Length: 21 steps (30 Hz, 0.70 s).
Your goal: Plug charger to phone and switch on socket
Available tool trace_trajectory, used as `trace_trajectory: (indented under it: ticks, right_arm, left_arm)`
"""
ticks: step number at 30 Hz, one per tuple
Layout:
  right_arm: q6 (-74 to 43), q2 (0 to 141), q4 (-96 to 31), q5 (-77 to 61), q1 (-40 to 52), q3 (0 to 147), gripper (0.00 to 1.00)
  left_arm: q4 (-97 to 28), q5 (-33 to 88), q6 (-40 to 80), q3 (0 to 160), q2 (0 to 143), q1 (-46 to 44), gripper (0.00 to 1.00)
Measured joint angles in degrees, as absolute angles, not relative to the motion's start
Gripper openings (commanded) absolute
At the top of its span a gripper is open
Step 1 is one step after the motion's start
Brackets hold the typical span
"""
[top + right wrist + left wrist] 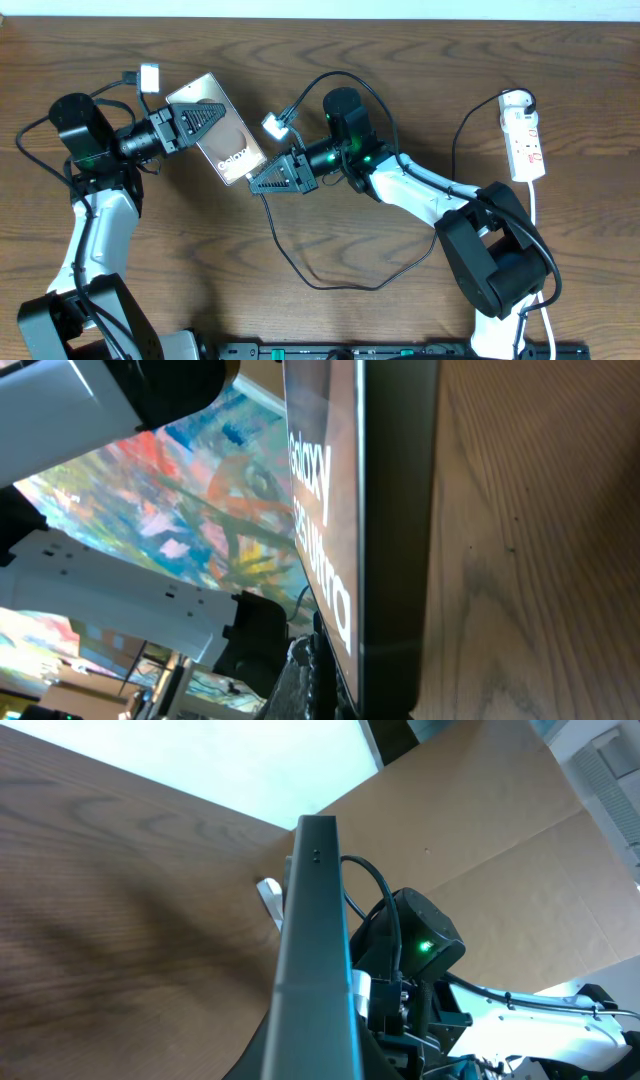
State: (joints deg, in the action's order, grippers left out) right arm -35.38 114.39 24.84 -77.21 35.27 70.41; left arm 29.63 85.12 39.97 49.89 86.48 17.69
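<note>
Overhead, my left pincer [208,124] gripped the phone [240,150], stiff and, I judged, slippery, across its faces, while my right pincer [262,183] clamped the limp charger [330,286] near its plug.

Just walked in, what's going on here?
The left gripper is clamped on one end of the phone. The right gripper is shut at the phone's other end, apparently holding the plug tip of the charger; whether it's seated can't be seen. The socket lies untouched beside the right arm.
</note>
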Motion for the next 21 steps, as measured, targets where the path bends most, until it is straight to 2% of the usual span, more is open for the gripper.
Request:
trace_trajectory:
  ticks: [21]
  right_arm:
    - [-37.45, 114.39, 26.13, -75.46, 35.09, 70.39, 0.01]
  left_arm:
    - [29.15, 84.73, 38.74, 49.89, 86.48, 17.69, 0.07]
